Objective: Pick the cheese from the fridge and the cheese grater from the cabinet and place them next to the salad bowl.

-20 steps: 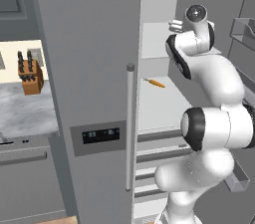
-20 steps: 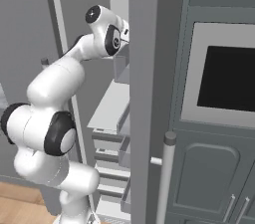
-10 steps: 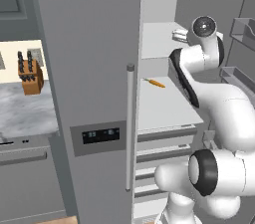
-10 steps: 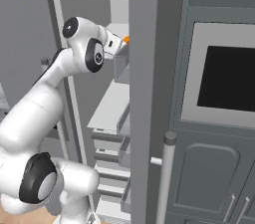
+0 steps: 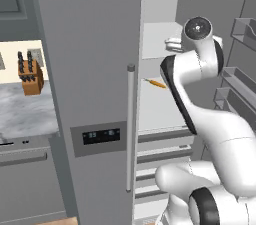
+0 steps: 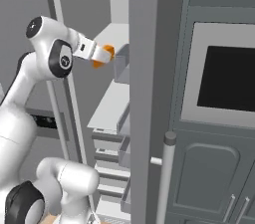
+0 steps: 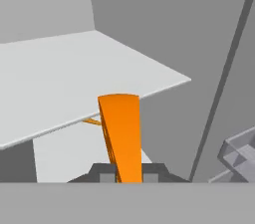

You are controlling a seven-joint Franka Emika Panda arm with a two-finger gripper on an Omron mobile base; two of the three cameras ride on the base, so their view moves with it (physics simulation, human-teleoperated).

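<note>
so i've got the cheese (image 7: 121,136) pinched in my hand (image 6: 105,55), fingers squeezed almost all the way together on the thin orange wedge. it sticks out past my fingertips, narrow side on in the hand view, so i'm holding it by the flat faces, which seems like the sane way to grab a wedge that small.

where it is right now: up in the air inside the open fridge (image 5: 90,69), not resting on anything, hanging off the front edge of the upper shelf (image 7: 74,78). below that there's a lower shelf (image 5: 157,101) with a small orange stick-looking thing (image 5: 156,83) lying on it. can't tell what it is, not my problem.

room to move: the shelf edge is close, so i'd guess i should come straight back rather than swing sideways. the door bins (image 5: 240,76) are off to my right and the open door (image 6: 149,98) boxes me in on that side, while the closed door with the long bar handle (image 5: 129,129) walls off my left. it's basically a slot.

there's a counter (image 5: 25,114) further left with a knife block (image 5: 30,75) by its back edge. grater part isn't done yet as far as i can judge.
</note>
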